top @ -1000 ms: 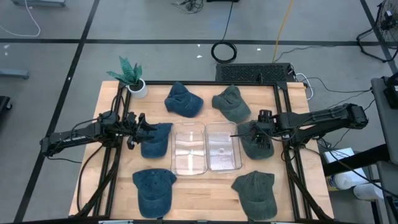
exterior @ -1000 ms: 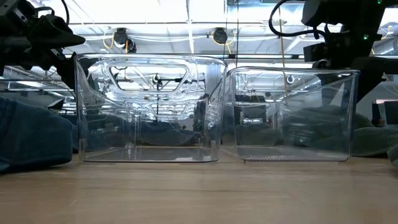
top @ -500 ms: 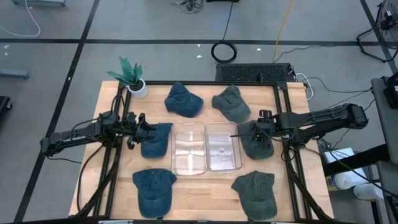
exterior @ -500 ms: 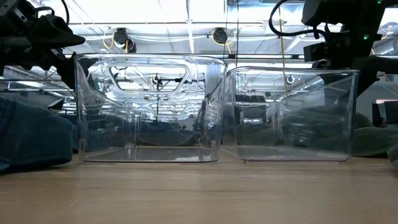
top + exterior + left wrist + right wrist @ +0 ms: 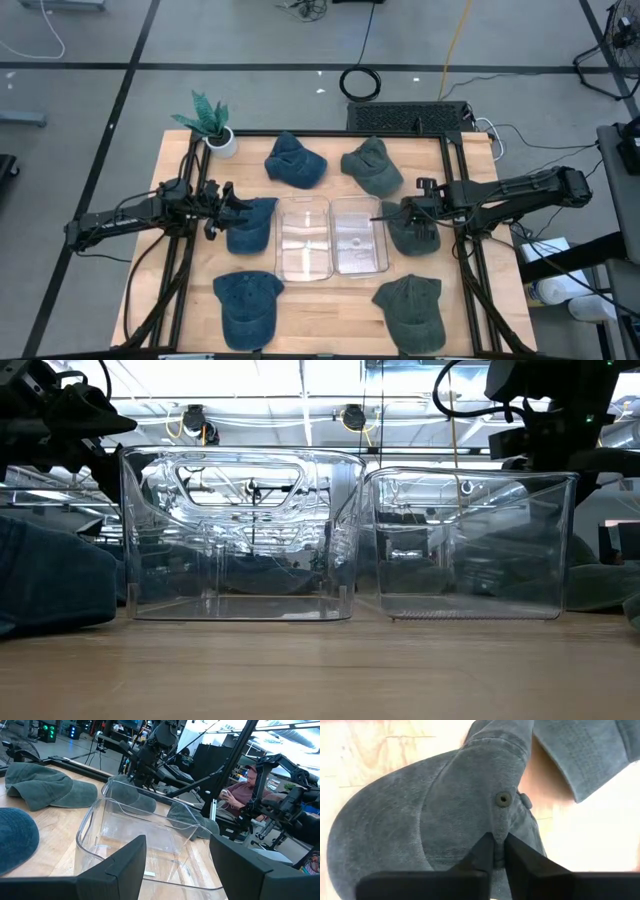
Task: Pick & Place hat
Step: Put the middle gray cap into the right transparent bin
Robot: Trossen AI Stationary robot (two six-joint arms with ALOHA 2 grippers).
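We find the right gripper at centre right of the high view, directly over the grey hat lying just right of the clear bins. In the right wrist view its fingers sit almost together, pinching a fold of crown cloth just below the top button. The hat rests on the table, its brim toward the frame's lower left. The left gripper waits over a blue hat, fingers apart, empty. We judge the right arm nearer; the bin lies leftward.
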